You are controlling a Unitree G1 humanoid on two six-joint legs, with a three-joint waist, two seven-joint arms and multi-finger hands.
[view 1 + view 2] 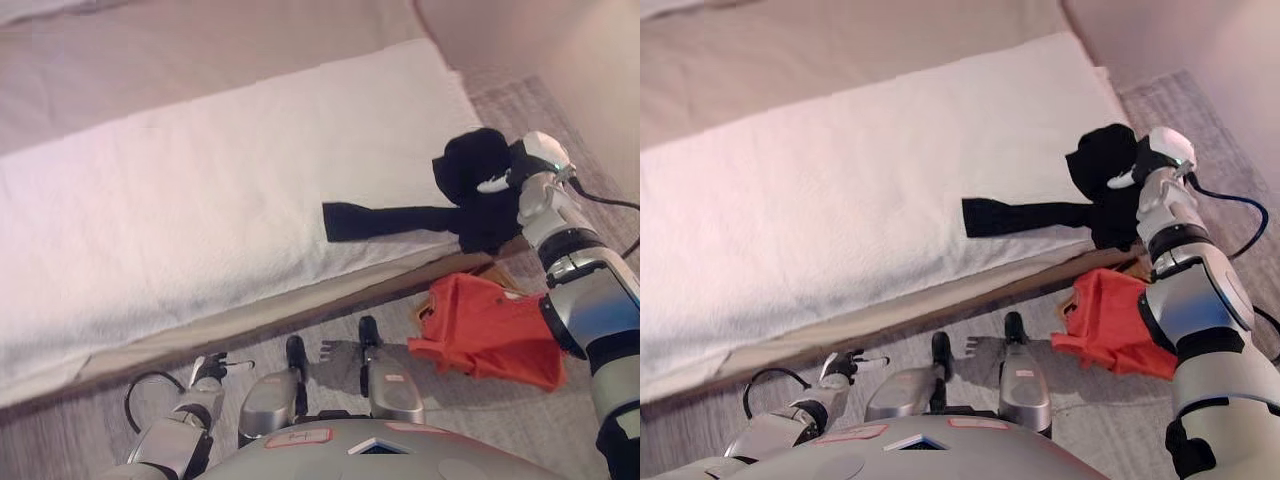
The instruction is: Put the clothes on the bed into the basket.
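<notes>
My right hand is lifting a black garment (400,218) over the right end of the white-covered bed (200,220). One long part stretches flat toward the left, and the rest is bunched up above the bed's near right corner. My right hand (508,172) is in that bunch with its fingers curled into the cloth, a white fingertip (490,185) showing against the black. Just below, beside the bed, an orange-red cloth (490,325) is draped over something. A thin tan edge (500,272) shows at its top, and I cannot tell if it is the basket. My left hand (208,372) hangs low at the lower left, fingers relaxed and empty.
The bed's tan base edge (300,310) runs diagonally across the view. Grey carpet (440,385) lies in front of it. A pale pink wall (560,40) rises at the far right, past the bed's end.
</notes>
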